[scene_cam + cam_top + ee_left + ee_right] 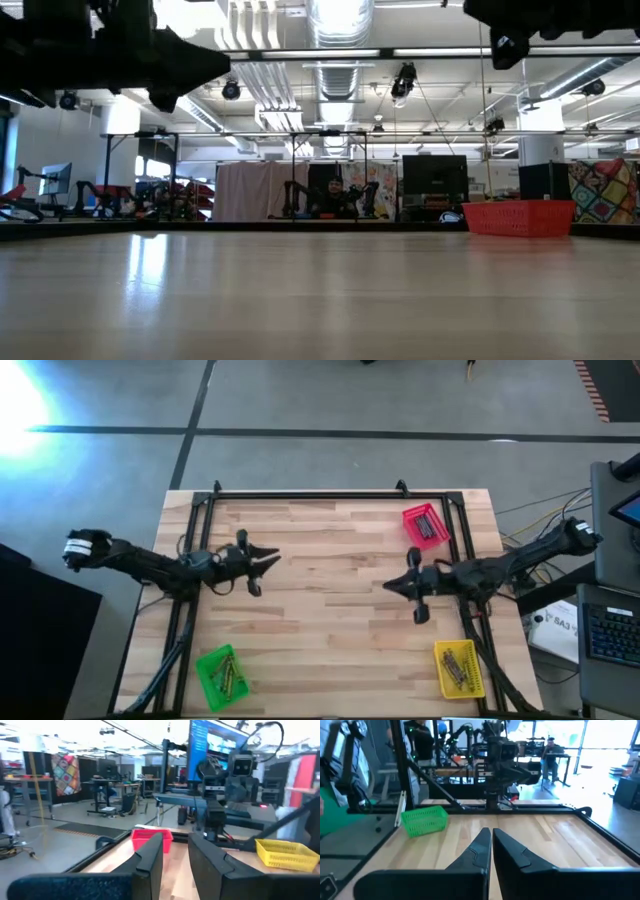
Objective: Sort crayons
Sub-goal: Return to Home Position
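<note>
The crayons lie as thin sticks inside three small trays on the wooden table: a red tray (425,525) at the far right, a green tray (220,675) at the near left and a yellow tray (458,668) at the near right. My left gripper (272,560) hovers over the table's left middle, pointing toward the right edge, its fingers (150,855) a little apart with nothing between them. My right gripper (388,586) hovers over the right middle, pointing toward the left edge, shut and empty (491,832).
A black metal frame (310,495) runs along the table's far edge and down both sides. Bare wood (330,620) lies between the two grippers and the trays. Desks with a keyboard (610,630) stand past the right edge. A person (335,195) sits in the room beyond.
</note>
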